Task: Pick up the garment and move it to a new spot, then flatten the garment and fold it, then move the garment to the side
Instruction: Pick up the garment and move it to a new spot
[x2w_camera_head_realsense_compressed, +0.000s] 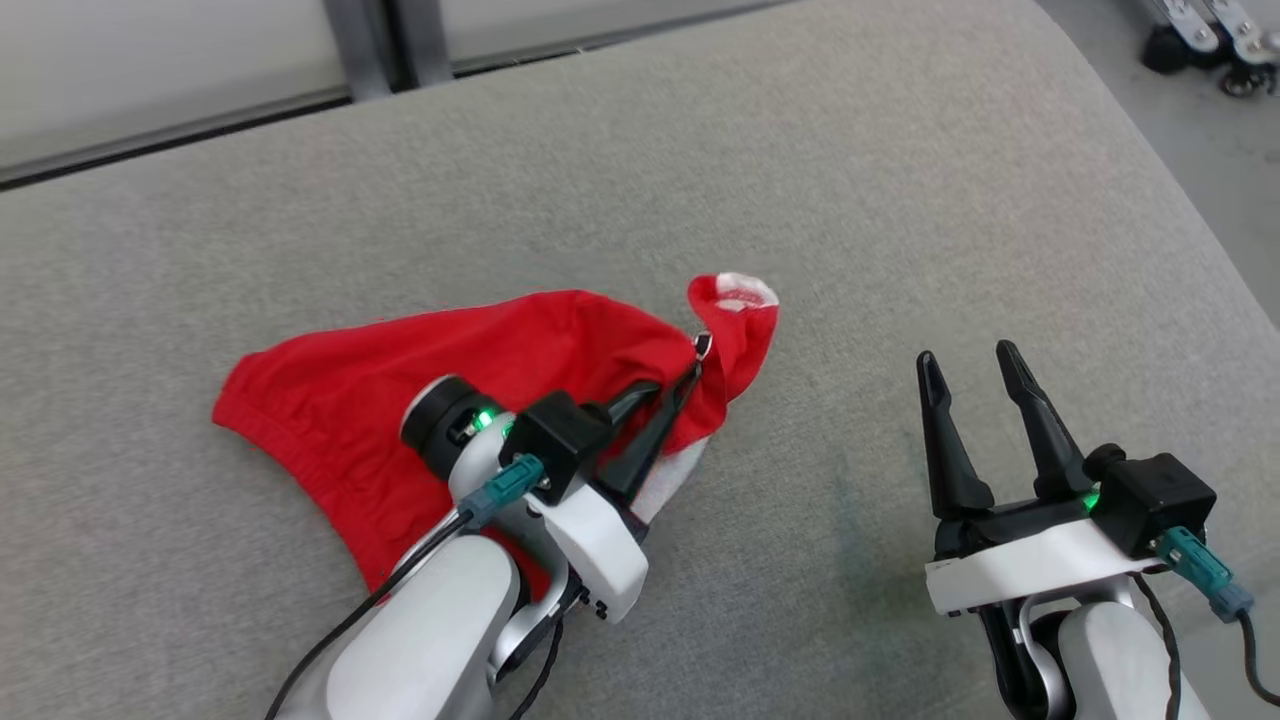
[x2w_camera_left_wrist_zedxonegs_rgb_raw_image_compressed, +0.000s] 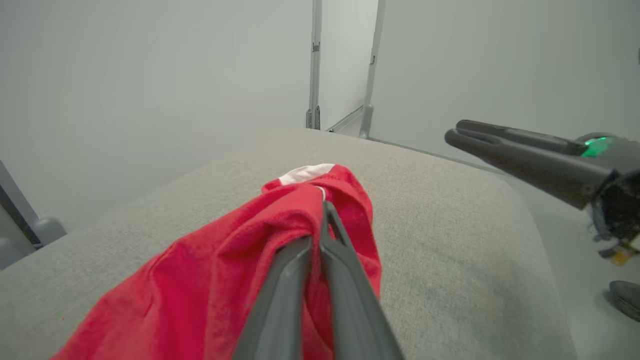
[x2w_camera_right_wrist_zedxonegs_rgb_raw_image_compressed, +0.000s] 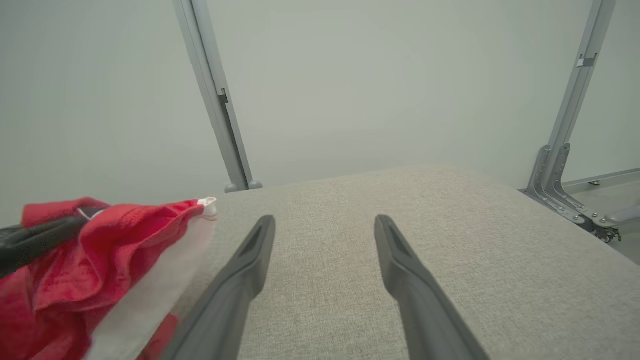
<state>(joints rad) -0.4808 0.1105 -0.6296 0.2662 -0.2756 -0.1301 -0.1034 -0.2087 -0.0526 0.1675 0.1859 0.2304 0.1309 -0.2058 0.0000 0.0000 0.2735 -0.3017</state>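
A red garment (x2w_camera_head_realsense_compressed: 400, 380) with white trim lies crumpled on the grey cushioned surface (x2w_camera_head_realsense_compressed: 700, 150), spread left of centre in the head view. My left gripper (x2w_camera_head_realsense_compressed: 690, 375) is shut on a raised fold of the garment (x2w_camera_left_wrist_zedxonegs_rgb_raw_image_compressed: 280, 235) near its right end, lifting that part into a peak with a white-edged tip (x2w_camera_head_realsense_compressed: 740, 292). My right gripper (x2w_camera_head_realsense_compressed: 965, 365) stands open to the right, apart from the cloth, nothing between its fingers. In the right wrist view the garment (x2w_camera_right_wrist_zedxonegs_rgb_raw_image_compressed: 100, 250) hangs at the left, beside the open gripper (x2w_camera_right_wrist_zedxonegs_rgb_raw_image_compressed: 325, 222).
The grey cushion (x2w_camera_right_wrist_zedxonegs_rgb_raw_image_compressed: 450, 240) stretches wide to the right and far side. Metal frame posts (x2w_camera_right_wrist_zedxonegs_rgb_raw_image_compressed: 215, 95) and a pale wall stand behind it. A wheeled base (x2w_camera_head_realsense_compressed: 1215, 45) sits on the floor at the far right corner.
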